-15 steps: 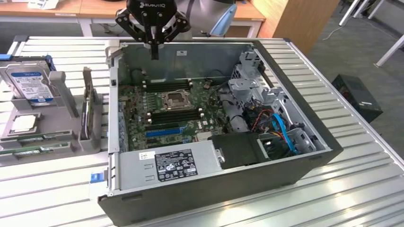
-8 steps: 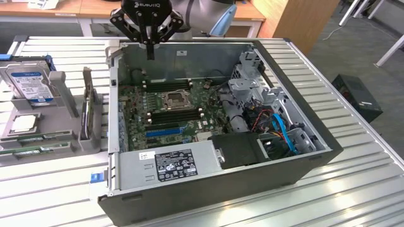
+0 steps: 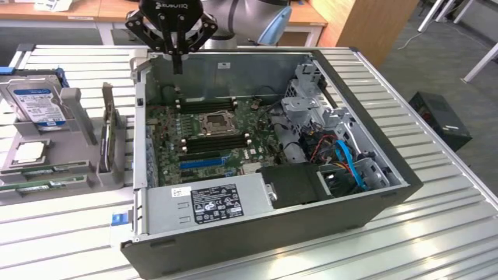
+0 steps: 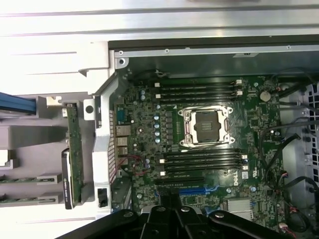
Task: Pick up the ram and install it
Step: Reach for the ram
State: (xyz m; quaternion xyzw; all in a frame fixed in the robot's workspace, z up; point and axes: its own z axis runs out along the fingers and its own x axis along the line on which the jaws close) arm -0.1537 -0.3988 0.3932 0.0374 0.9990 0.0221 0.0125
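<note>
**Gripper shut and empty over case rear; ram outside case, in side holder**

Gripper: fingers pressed together with nothing between them, pointing down above the far wall of the open computer case.
Ram: thin green stick standing on its long edge in the grey holder, at its near end. A second green strip lies just beside it.
Bearing from gripper: toward the exterior view's left and toward that camera, beyond the case's side wall, well apart.
Long axis: roughly across that view, about parallel to the memory slots.
</note>
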